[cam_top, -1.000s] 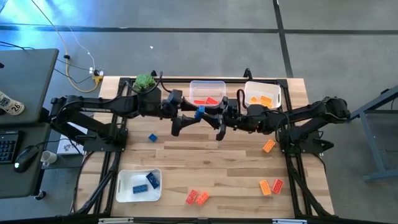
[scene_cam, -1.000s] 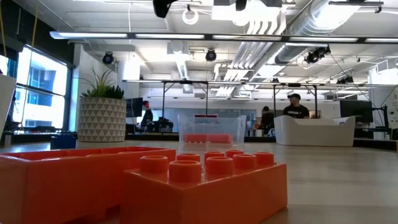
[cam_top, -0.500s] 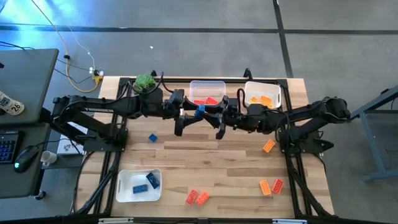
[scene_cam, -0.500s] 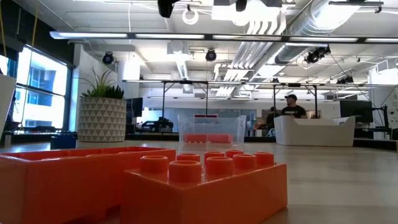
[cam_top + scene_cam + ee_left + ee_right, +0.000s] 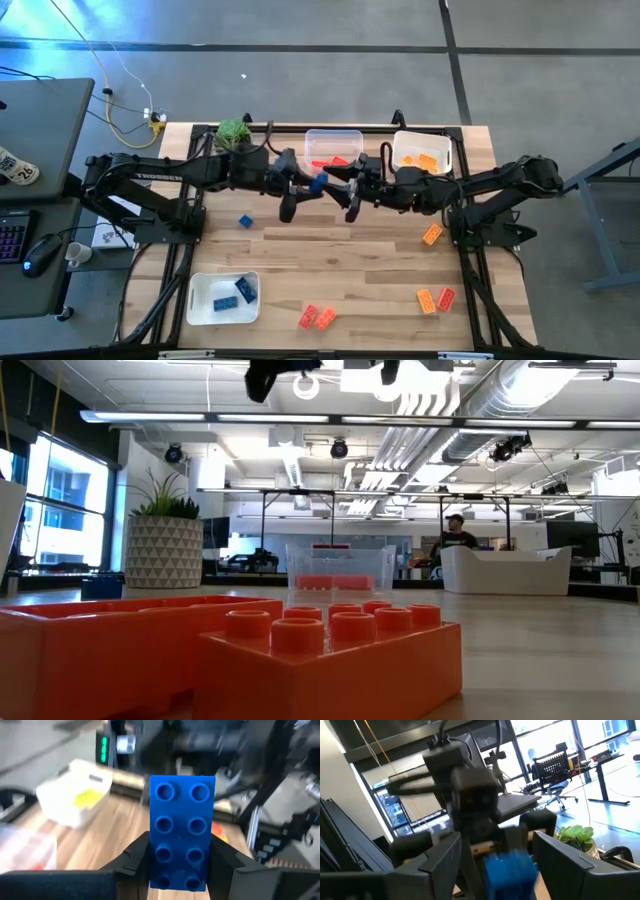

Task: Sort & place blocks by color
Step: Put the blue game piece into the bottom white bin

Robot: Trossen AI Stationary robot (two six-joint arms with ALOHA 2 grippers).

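The 2 arms meet in the air above the table's middle to pass 1 blue block [image 5: 182, 837]. The left gripper [image 5: 180, 865] squeezes its sides. The right gripper [image 5: 492, 865] has its fingers spread apart, so the block can go.

- Held brick [image 5: 182, 839]: solid blue, two rows of studs.
- Left gripper [image 5: 180, 870] and right gripper [image 5: 341, 190]: dark, near black.
- Table [image 5: 360, 262]: pale wood planks.
- Trays: white at 7 o'clock [image 5: 199, 309] with blue bricks; clear at 12 [image 5: 333, 136] with red; white at 1 [image 5: 403, 144] with orange.
- Loose bricks: blue [image 5: 245, 221] at 9; red-orange pair [image 5: 317, 318] at 6.
- Plant [image 5: 233, 131]: green.
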